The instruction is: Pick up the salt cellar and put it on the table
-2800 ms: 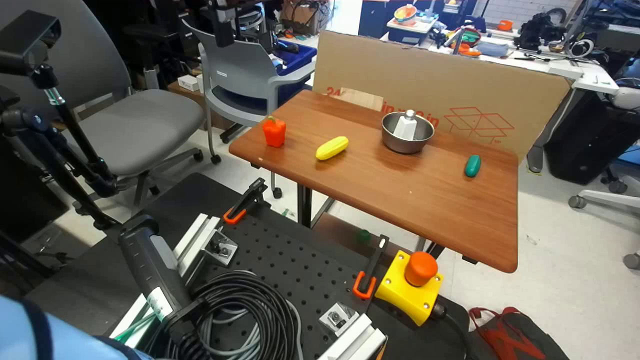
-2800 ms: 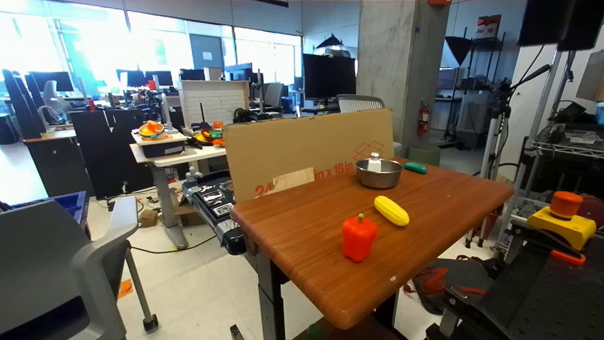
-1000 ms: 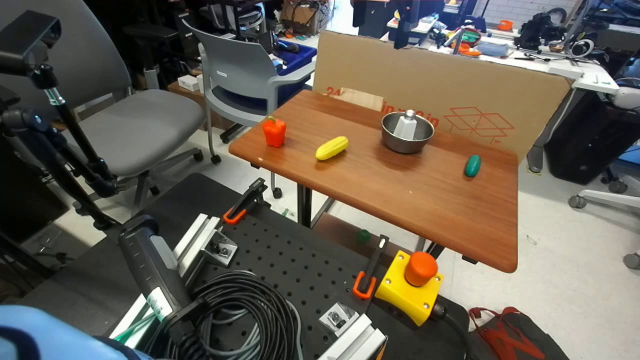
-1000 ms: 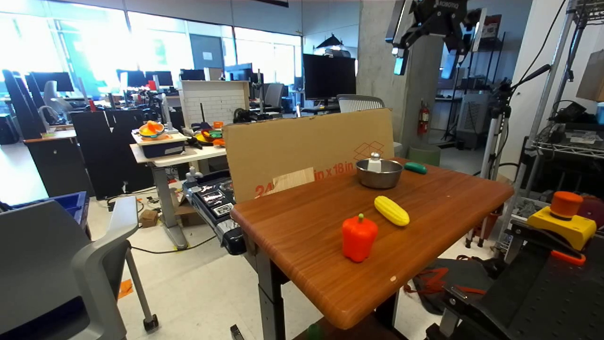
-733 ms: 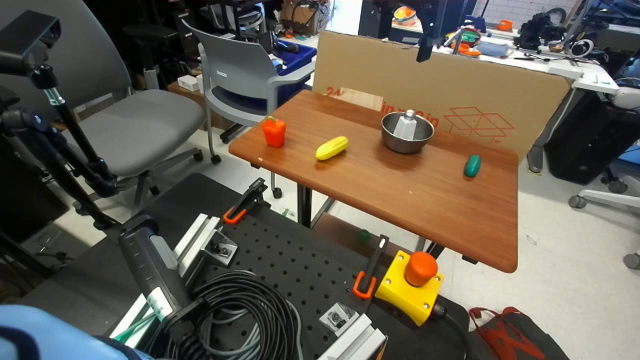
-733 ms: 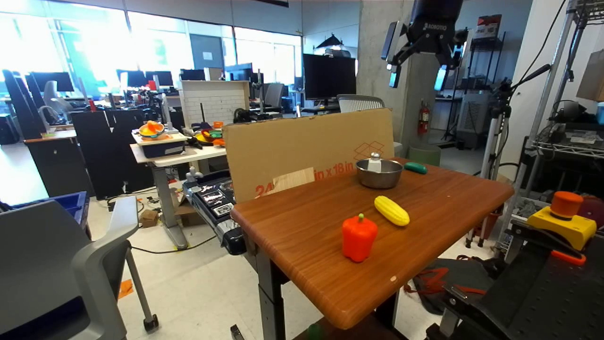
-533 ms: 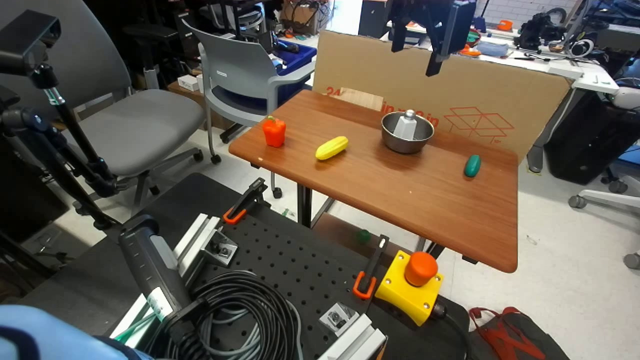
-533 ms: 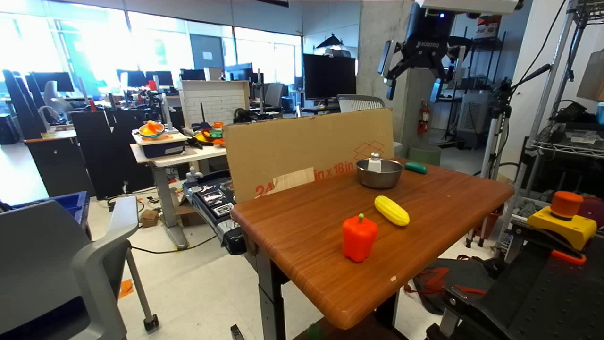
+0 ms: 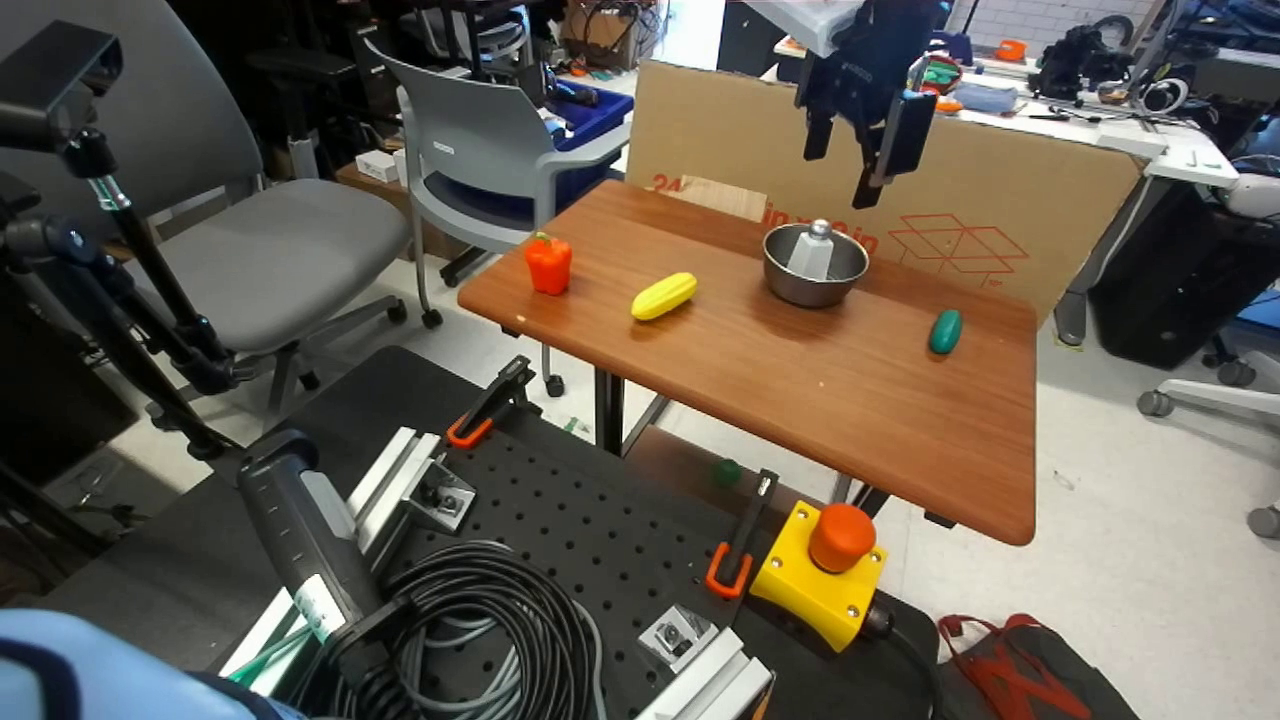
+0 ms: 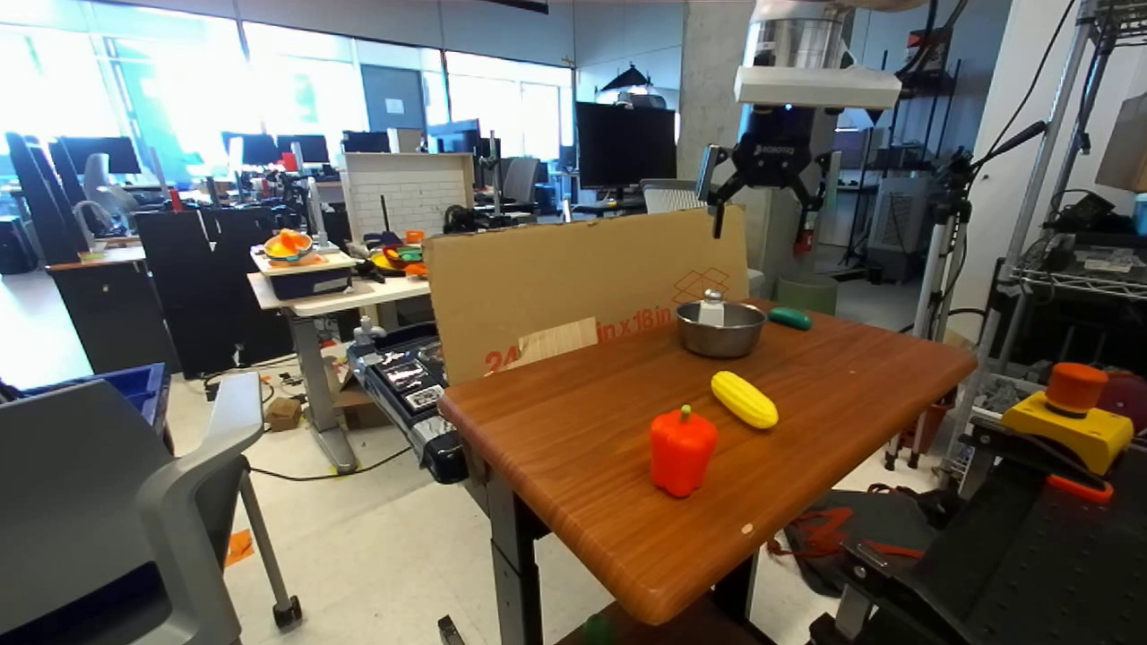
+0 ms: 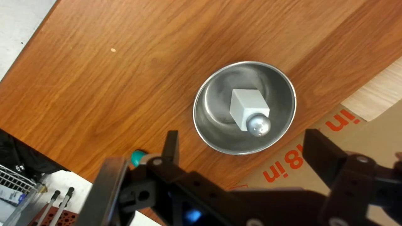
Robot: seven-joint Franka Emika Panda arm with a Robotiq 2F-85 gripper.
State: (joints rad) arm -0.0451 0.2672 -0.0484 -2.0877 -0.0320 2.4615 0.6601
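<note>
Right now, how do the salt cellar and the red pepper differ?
The salt cellar is white with a silvery knob; the pepper is red-orange with a green stem. The salt cellar stands inside the bowl, the pepper directly on the table. Both look upright, and neither is held by the jaws.

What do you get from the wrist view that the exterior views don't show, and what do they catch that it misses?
Only the wrist view gives a steep look down into the steel bowl, its inside showing on every side of the salt cellar; in each exterior view the bowl's near side hides part of that.

Only the exterior views show the red pepper, the yellow oblong object, a grey chair and the yellow box.

Both share the salt cellar in the steel bowl, the table, the green object, the cardboard and the open jaws.
</note>
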